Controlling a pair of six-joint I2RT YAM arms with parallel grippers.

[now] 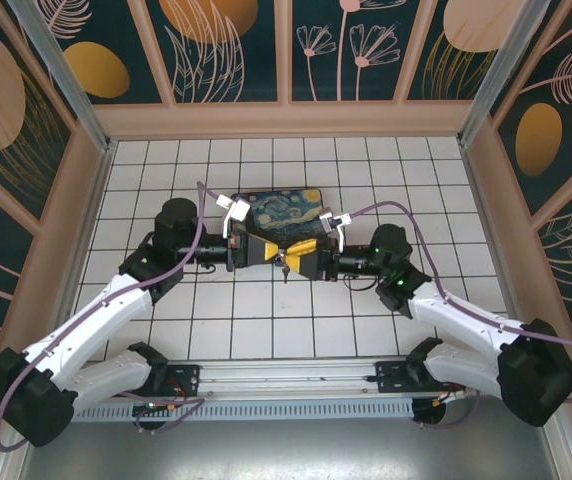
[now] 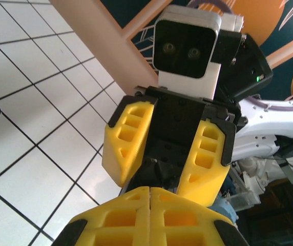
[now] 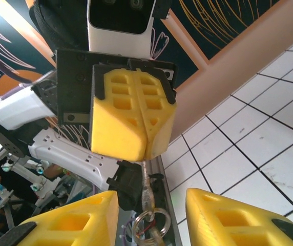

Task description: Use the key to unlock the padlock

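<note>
A starry-night box [image 1: 278, 208] lies mid-floor on white tiles [image 1: 296, 312], enclosed by dark floral wall panels [image 1: 366, 50].

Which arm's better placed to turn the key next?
Right, probably. The right end effector, open, straddles the key and ring dangling from the left end effector, which is shut on their thin end, and should let go once the right has closed on them.
</note>
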